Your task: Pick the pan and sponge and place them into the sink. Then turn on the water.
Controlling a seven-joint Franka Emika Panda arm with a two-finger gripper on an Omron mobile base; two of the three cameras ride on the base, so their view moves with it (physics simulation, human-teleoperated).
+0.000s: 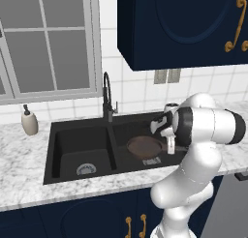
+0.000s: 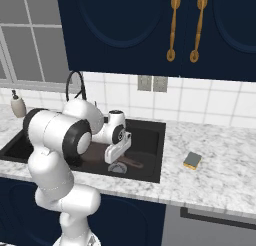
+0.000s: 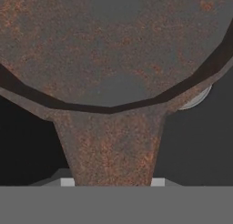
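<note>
Hand view showed the end effector (image 3: 109,180) clenched on the pan (image 3: 109,50) handle, over the sink (image 1: 63,135). The sponge (image 2: 192,160) lay on the worktop (image 2: 220,175) at right of the right base view, well apart from the end effector.

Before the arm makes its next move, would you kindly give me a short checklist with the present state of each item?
1. Pan inside the right basin of the sink: ok.
2. Gripper astride the pan handle: ok.
3. Jaws released from the handle: not ok, they are closed on it.
4. Sponge in the sink: not ok, it lies on the counter to the right.
5. Water running from the faucet: not ok, no stream.
</note>
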